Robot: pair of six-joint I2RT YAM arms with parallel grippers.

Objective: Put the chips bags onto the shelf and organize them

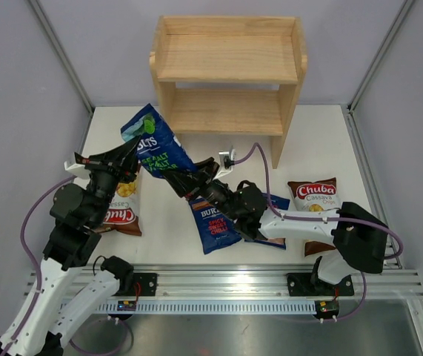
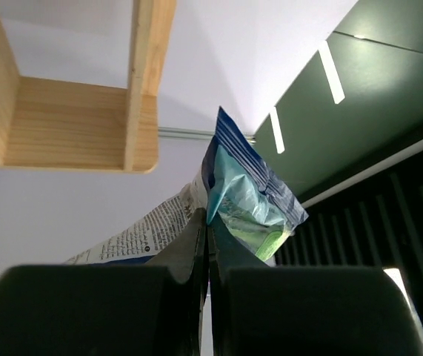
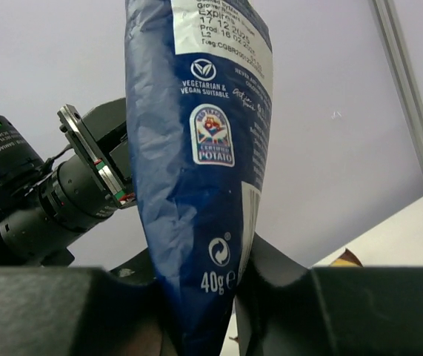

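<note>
A dark blue BURTS bag [image 1: 154, 143] hangs tilted in the air in front of the wooden shelf [image 1: 228, 70], held at both ends. My left gripper [image 1: 132, 153] is shut on its left edge; in the left wrist view the gripper [image 2: 208, 222] pinches the bag [image 2: 250, 194] thinly. My right gripper [image 1: 195, 175] is shut on its lower end, which the right wrist view [image 3: 210, 297] shows clamped around the bag [image 3: 196, 141]. A second blue bag [image 1: 212, 225] lies on the table, a third [image 1: 279, 202] shows under my right arm. One Chuba bag [image 1: 312, 193] lies right, another [image 1: 122, 213] under my left arm.
The shelf's two tiers [image 1: 226, 111] hold nothing; its underside shows in the left wrist view [image 2: 70, 126]. White walls stand left and right of the table [image 1: 330, 141]. An aluminium rail [image 1: 226, 278] runs along the near edge. The left arm's wrist [image 3: 63, 193] shows in the right wrist view.
</note>
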